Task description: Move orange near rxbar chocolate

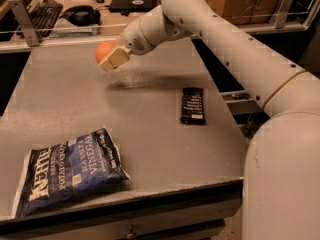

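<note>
Holding the orange (103,50) in the gripper (112,59), raised clear of the table (150,154) over its far middle.

Clamped shut on the fruit, covering its near right side with one pale finger (115,57) and hiding the second finger behind it; casting a shadow on the tabletop just below. Lying flat to the right and nearer the camera, well apart from the fruit: one rxbar chocolate (192,105), black, long axis running away from the camera, white lettering too small to read. Resting at the near left corner: one blue chip bag (70,170), tilted. Cut off by the right and bottom edges: the arm (230,44).
</note>
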